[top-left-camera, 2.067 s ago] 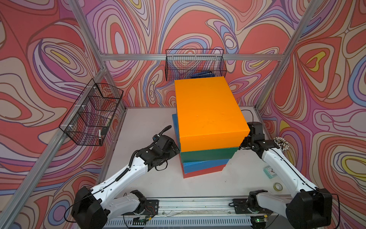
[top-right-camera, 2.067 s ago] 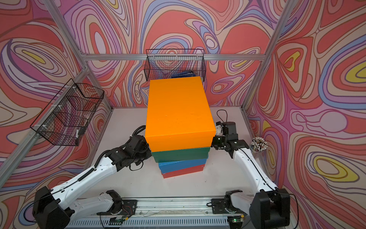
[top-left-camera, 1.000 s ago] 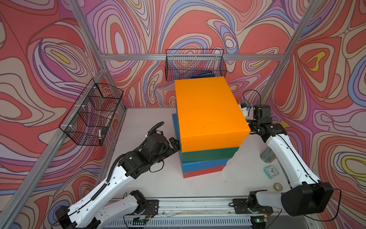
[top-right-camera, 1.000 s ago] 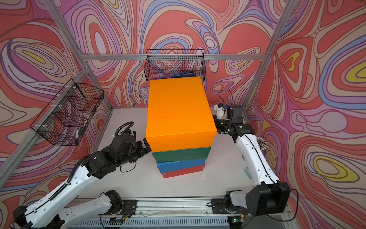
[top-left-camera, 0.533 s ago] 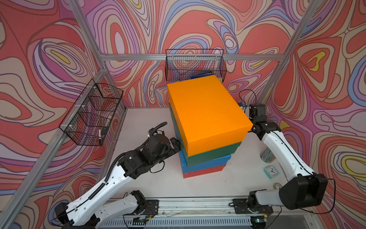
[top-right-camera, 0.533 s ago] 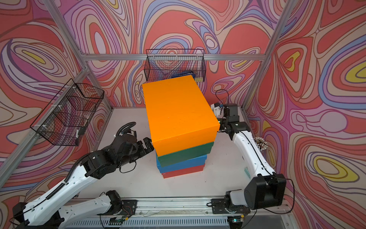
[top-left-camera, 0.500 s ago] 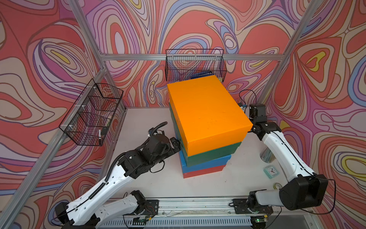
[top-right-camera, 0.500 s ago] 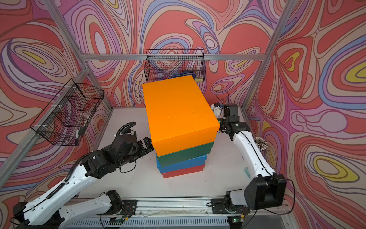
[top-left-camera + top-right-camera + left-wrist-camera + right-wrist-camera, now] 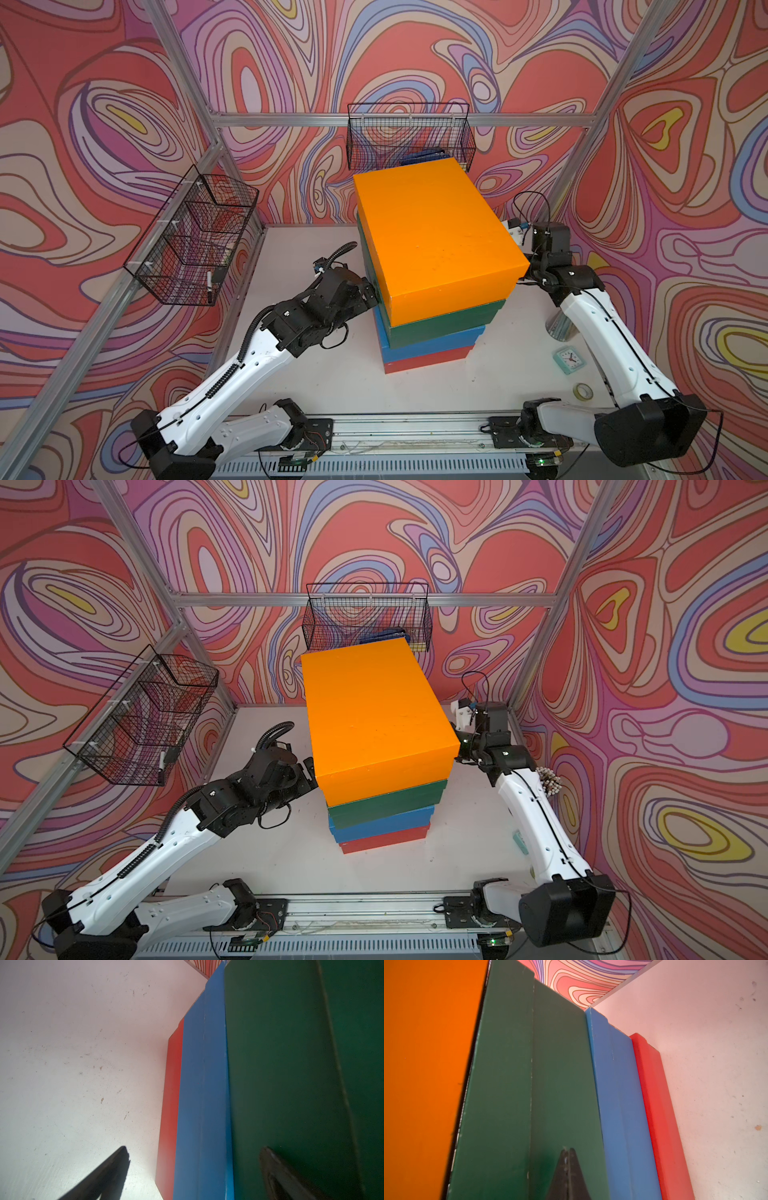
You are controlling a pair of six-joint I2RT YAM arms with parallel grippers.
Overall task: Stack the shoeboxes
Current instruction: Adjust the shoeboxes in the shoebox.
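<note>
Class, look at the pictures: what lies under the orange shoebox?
Directly under the orange shoebox lies the dark green shoebox, then the blue shoebox, then the red shoebox on the table. Only their sides show; their tops are largely covered.

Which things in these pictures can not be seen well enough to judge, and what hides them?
Lids of the dark green cardboard shoebox, blue cardboard shoebox and red cardboard shoebox: mostly covered by the boxes above, both top views.
Right gripper: tips behind the orange cardboard shoebox in both top views; whether it touches green is unclear.
Blue item in the back black wire basket: behind mesh and orange box.
Small turquoise clock: face too small.
</note>
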